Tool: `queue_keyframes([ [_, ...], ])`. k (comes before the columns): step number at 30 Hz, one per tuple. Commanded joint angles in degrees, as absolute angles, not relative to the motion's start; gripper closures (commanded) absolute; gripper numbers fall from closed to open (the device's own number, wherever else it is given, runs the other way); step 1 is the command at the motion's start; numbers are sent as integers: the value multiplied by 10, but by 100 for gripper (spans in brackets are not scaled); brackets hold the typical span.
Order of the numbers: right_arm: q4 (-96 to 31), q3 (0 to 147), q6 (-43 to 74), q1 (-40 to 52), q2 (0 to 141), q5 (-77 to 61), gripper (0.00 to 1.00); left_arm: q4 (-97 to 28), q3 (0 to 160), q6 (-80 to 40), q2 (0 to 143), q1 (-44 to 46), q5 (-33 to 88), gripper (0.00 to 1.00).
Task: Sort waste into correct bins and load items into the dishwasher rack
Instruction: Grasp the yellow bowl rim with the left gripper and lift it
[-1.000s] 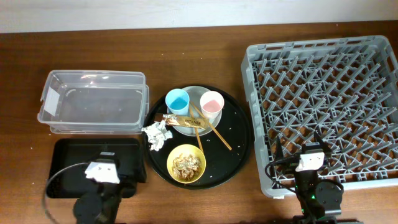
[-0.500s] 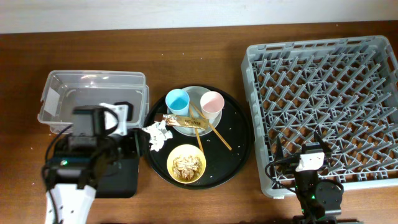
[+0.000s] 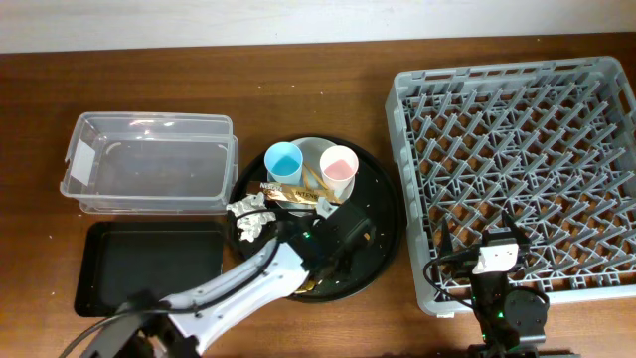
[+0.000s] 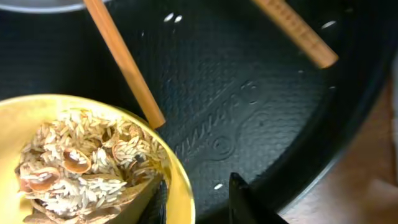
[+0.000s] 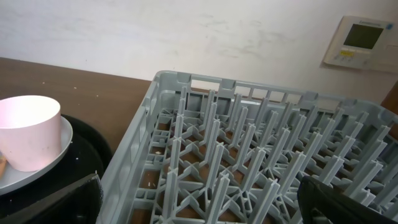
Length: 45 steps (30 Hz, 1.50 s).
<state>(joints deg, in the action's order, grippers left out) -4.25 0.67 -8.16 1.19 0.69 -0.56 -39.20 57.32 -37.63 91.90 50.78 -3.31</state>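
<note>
Going after the yellow bowl (image 4: 18, 121) of food scraps (image 4: 87, 162), we have our left gripper (image 4: 199, 205) partly open, we think, with the bowl's rim right between its fingers (image 4: 245, 202), so next we squeeze and lift.

The yellow bowl (image 4: 176, 177) of food scraps (image 4: 87, 162) is straddled at its rim by the left gripper (image 4: 198, 190), fingers apart. Two chopsticks (image 4: 124, 62) are laid on the round black tray (image 4: 249, 118).
</note>
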Motion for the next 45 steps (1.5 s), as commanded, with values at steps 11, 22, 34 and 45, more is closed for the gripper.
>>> queue_keyframes([
  [11, -45, 3, -83, 10, 4, -9, 2, -377, 580, -383, 956, 509, -69, 98],
  [22, -45, 3, -83, 10, 4, -9, 2, -375, 580, -373, 927, 510, -90, 67],
  [34, -45, 3, -83, 10, 4, -9, 2, -339, 580, -373, 986, 510, -103, 99],
  [45, -45, 3, -83, 10, 4, -9, 2, -511, 580, -255, 588, 319, 40, 100],
])
